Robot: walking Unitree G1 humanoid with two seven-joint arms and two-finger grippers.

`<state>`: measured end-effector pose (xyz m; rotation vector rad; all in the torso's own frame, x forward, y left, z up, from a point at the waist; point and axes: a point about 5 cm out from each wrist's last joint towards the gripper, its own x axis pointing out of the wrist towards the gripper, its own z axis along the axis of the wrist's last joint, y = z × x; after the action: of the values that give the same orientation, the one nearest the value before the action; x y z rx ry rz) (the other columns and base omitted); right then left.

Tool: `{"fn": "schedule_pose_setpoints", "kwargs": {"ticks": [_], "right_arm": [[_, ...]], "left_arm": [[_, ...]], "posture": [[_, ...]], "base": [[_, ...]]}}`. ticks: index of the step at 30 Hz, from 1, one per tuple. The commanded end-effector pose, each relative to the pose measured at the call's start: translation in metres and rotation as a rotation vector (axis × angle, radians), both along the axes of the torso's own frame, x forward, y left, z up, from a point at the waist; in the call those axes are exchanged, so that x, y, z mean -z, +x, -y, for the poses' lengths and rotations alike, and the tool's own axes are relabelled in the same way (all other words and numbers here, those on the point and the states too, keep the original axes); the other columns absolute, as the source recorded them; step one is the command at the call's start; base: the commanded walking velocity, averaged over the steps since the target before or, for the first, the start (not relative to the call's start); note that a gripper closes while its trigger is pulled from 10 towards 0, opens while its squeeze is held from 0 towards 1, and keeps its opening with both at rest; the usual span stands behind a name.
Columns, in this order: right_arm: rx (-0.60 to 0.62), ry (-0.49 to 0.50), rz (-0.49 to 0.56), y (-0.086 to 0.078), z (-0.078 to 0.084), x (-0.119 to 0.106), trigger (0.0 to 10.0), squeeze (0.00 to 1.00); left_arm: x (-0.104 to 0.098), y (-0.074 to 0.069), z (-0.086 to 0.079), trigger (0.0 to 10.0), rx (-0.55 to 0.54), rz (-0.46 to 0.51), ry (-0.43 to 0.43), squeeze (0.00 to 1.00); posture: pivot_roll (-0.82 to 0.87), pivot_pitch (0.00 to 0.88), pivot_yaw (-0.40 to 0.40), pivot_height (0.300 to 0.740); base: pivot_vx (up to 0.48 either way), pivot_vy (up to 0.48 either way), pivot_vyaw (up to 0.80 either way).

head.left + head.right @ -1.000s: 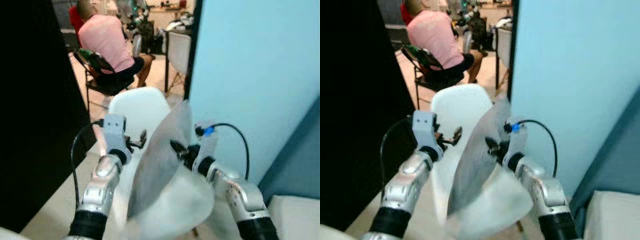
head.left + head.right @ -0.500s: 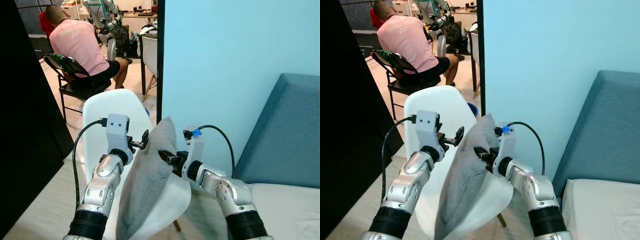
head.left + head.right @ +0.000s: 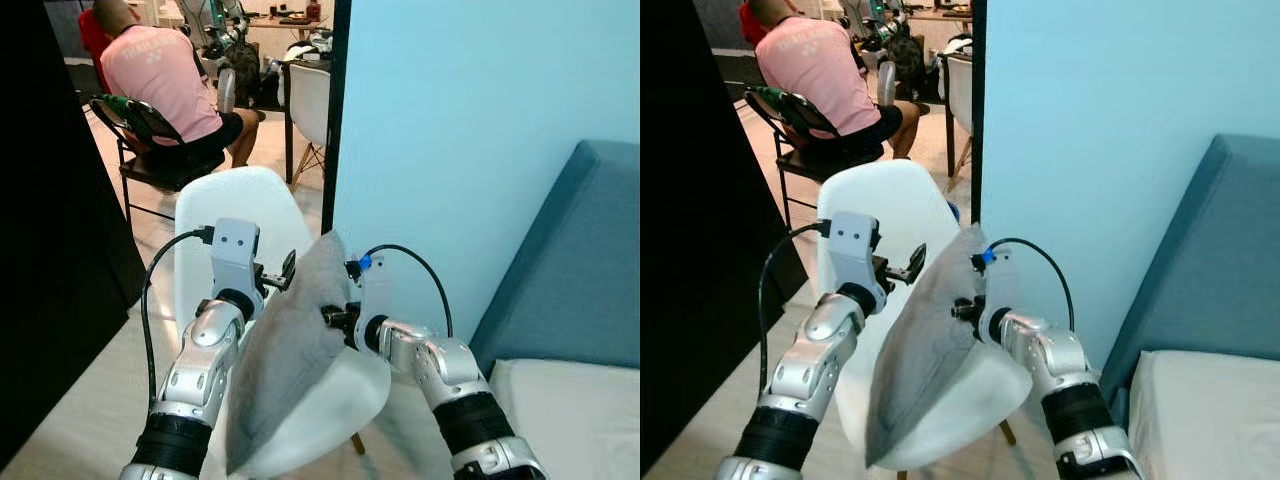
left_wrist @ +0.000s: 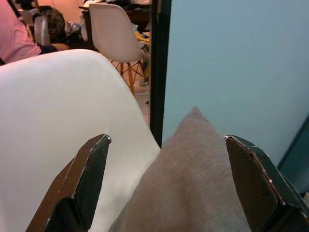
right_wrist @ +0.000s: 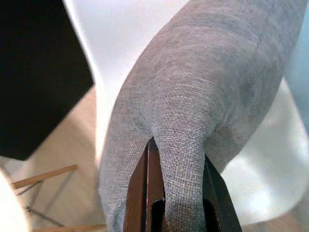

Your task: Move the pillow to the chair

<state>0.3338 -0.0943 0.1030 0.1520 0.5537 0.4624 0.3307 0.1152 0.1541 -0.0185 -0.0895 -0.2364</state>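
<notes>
A grey pillow (image 3: 290, 360) hangs on edge over the seat of a white shell chair (image 3: 230, 210). My right gripper (image 3: 330, 316) is shut on the pillow's right side, pinching a fold of fabric (image 5: 181, 159) between its fingers. Just off the pillow's upper left edge, in front of the chair back, my left gripper (image 3: 282, 276) stands open. In the left wrist view its two black fingers (image 4: 89, 174) spread wide, with the pillow's top corner (image 4: 195, 145) between and beyond them, apart from both.
A light blue wall (image 3: 470, 130) rises right behind the chair. A bed with a blue headboard and a white mattress (image 3: 570, 420) stands at the right. A black panel (image 3: 50, 260) lines the left. A person (image 3: 160, 70) sits on a dark chair further back, near another white chair (image 3: 308, 100).
The camera has shifted a little. The pillow has tipped and sunk lower toward the chair seat, with my right gripper still holding it. The left gripper stays open beside it.
</notes>
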Motion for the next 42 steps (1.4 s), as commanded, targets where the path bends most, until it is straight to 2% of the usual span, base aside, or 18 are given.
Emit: {"fn": "schedule_pose_setpoints", "kwargs": {"ticks": [1,8,12,15,20,25,26,27,30,31,32,37,39,40,41,42], "right_arm": [[0.002,-0.034,0.015,0.002,0.0,0.003,10.0,0.0],[0.02,0.053,0.14,0.011,-0.004,-0.016,10.0,0.0],[0.041,0.054,0.152,0.013,-0.003,-0.017,10.0,0.0],[0.053,0.032,0.153,0.013,-0.001,-0.016,10.0,0.0],[0.068,-0.128,0.153,0.016,0.001,-0.005,10.0,0.0],[0.013,-0.089,0.171,0.019,-0.01,-0.009,10.0,0.0],[-0.018,-0.066,0.188,0.019,-0.016,-0.011,10.0,0.47],[-0.041,-0.066,0.205,0.02,-0.02,-0.013,10.0,0.59],[-0.065,-0.061,0.209,0.021,-0.025,-0.013,10.0,0.64],[-0.089,-0.048,0.201,0.021,-0.032,-0.013,10.0,0.73],[-0.119,-0.03,0.189,0.02,-0.04,-0.012,10.0,1.0],[-0.175,0.006,0.172,0.016,-0.057,-0.012,10.0,1.0],[-0.172,-0.007,0.183,0.017,-0.056,-0.013,10.0,1.0],[-0.141,-0.033,0.195,0.021,-0.047,-0.016,10.0,1.0],[-0.141,-0.033,0.195,0.021,-0.047,-0.016,10.0,1.0],[-0.106,-0.065,0.199,0.025,-0.032,-0.018,10.0,0.2]], "left_arm": [[-0.003,0.001,-0.003,10.0,-0.011,0.007,0.012,0.0],[-0.003,0.0,-0.001,10.0,-0.009,0.0,-0.012,0.0],[-0.004,0.0,0.0,10.0,-0.009,-0.004,-0.024,0.0],[-0.005,-0.001,0.0,10.0,-0.011,-0.005,-0.033,0.0],[-0.006,-0.001,-0.002,10.0,-0.021,-0.001,-0.034,0.0],[-0.007,-0.001,-0.002,10.0,-0.026,0.0,-0.035,0.0],[-0.007,-0.001,-0.002,10.0,-0.026,0.001,-0.036,0.0],[-0.007,-0.001,-0.002,10.0,-0.027,0.001,-0.036,0.0],[-0.008,-0.001,-0.001,10.0,-0.026,0.001,-0.037,0.0],[-0.008,-0.001,-0.001,10.0,-0.026,0.002,-0.038,0.0],[-0.009,0.0,0.0,10.0,-0.027,0.004,-0.039,0.0],[-0.011,-0.001,-0.001,10.0,-0.034,0.01,-0.041,0.0],[-0.011,-0.001,-0.002,10.0,-0.039,0.012,-0.041,0.0],[-0.012,0.0,-0.005,10.0,-0.054,0.018,-0.039,0.0],[-0.012,0.0,-0.005,10.0,-0.054,0.018,-0.039,0.0],[-0.014,0.001,-0.01,10.0,-0.077,0.023,-0.037,0.0]], "posture": [[-0.06,0.0,0.002,0.62],[-0.05,0.0,0.002,0.59],[-0.05,0.0,0.001,0.575],[-0.05,0.0,0.001,0.565],[-0.05,0.0,0.001,0.545],[-0.05,0.0,0.003,0.545],[-0.05,0.0,0.003,0.545],[-0.05,0.0,0.003,0.545],[-0.05,0.0,0.001,0.545],[-0.05,0.0,-0.001,0.545],[-0.04,0.0,-0.002,0.545],[-0.04,0.0,-0.003,0.545],[-0.04,0.0,-0.004,0.545],[-0.04,0.0,-0.004,0.545],[-0.04,0.0,-0.004,0.545],[-0.05,0.0,-0.004,0.545]], "base": [[0.0,0.0,0.0],[0.0,0.0,0.0],[0.0,0.0,0.0],[0.0,0.0,0.0],[0.0,0.0,0.0],[0.0,0.0,0.0],[0.0,0.0,0.0],[0.0,0.0,0.0],[0.0,0.0,0.0],[0.0,0.0,0.0],[0.0,0.0,0.0],[0.0,0.0,0.0],[0.0,0.0,0.0],[0.0,0.0,0.0],[0.0,0.0,0.0],[0.0,0.0,0.0]]}}
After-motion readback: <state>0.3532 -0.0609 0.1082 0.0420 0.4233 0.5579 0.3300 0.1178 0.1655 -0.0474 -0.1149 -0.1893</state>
